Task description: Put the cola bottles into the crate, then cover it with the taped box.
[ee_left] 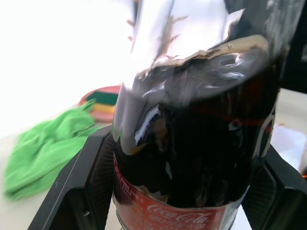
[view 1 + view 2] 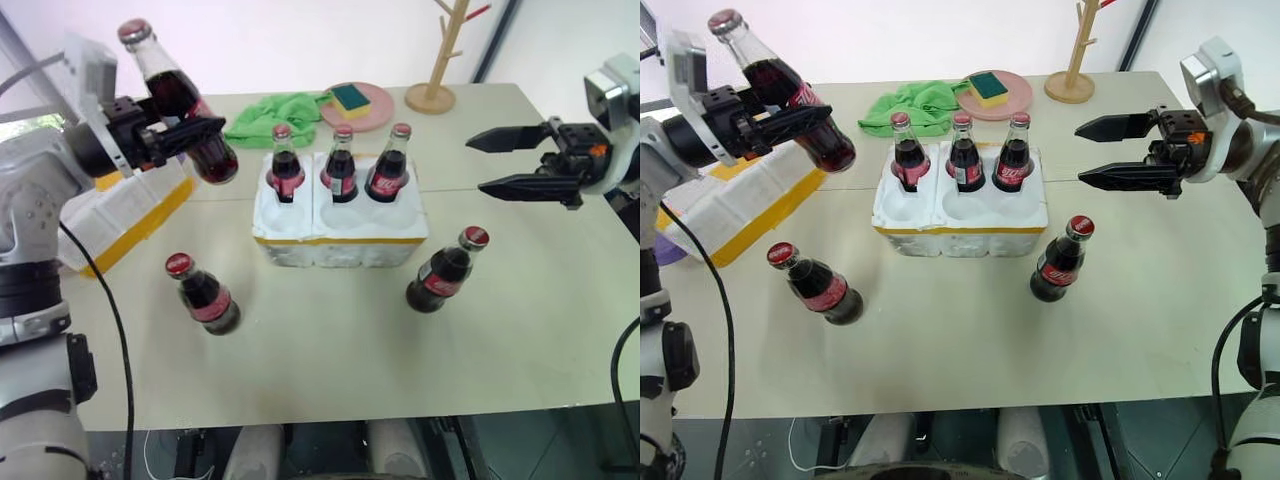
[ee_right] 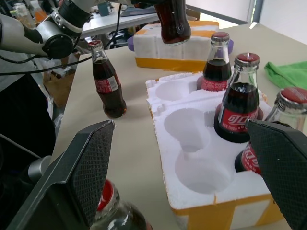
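Observation:
My left gripper (image 2: 205, 140) is shut on a cola bottle (image 2: 180, 100), held tilted in the air above the table's left side; its dark body (image 1: 201, 158) sits between the fingers. Three cola bottles (image 2: 341, 165) stand in the back wells of the crate (image 2: 340, 240), and the front wells (image 3: 192, 143) are empty. Two more bottles stand on the table, one front-left (image 2: 203, 295) and one front-right (image 2: 445, 270) of the crate. The taped box (image 2: 120, 215) lies at the left under the raised bottle. My right gripper (image 2: 474, 165) hangs open to the right of the crate, pointing at it.
A green cloth (image 2: 275, 115) and a pink plate (image 2: 375, 108) carrying a sponge lie behind the crate. A wooden stand (image 2: 435, 90) rises at the back right. The table's near edge runs along the front.

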{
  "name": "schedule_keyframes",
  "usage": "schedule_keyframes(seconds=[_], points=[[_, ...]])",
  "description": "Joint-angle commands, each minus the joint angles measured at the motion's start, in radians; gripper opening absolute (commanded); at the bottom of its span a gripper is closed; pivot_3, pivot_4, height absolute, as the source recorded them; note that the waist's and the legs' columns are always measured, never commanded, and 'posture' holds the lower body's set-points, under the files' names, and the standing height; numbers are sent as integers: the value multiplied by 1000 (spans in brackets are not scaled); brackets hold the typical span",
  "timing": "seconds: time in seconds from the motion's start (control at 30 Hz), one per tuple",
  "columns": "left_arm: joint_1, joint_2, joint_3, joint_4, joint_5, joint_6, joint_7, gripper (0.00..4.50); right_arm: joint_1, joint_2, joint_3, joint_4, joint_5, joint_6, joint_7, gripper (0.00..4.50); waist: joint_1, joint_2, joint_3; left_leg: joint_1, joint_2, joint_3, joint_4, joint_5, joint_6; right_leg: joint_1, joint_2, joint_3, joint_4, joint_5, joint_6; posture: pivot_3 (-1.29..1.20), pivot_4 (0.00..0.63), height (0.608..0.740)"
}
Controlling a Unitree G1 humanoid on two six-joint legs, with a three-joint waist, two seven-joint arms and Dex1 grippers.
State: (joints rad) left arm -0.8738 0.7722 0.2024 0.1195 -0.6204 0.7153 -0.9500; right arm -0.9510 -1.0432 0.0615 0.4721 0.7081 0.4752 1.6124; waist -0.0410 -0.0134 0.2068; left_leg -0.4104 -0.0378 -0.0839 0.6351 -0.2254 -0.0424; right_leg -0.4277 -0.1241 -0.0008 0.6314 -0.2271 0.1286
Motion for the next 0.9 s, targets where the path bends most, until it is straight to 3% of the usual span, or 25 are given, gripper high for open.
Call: schedule_keyframes(seconds=[0.03,0.37,0.9], points=[[-64,-18,-54,31,24,-54,-66,2808,-3,-10,-54,-30,-4,3,2,4500,-1,0,0,0,0,0,0,0,0,0,0,0,0,0,0,0,150,740],[-180,-75,-109,225,83,-130,-163,2808,54,-21,-132,-89,-20,60,-1,4500,1,0,0,0,0,0,1,0,0,0,1,0,0,0,0,0,150,740],[-141,-100,-189,173,144,-174,-282,2808,108,-13,-211,-145,-38,104,-32,4500,-1,0,0,-1,0,0,3,0,0,1,1,0,1,0,0,0,150,740]])
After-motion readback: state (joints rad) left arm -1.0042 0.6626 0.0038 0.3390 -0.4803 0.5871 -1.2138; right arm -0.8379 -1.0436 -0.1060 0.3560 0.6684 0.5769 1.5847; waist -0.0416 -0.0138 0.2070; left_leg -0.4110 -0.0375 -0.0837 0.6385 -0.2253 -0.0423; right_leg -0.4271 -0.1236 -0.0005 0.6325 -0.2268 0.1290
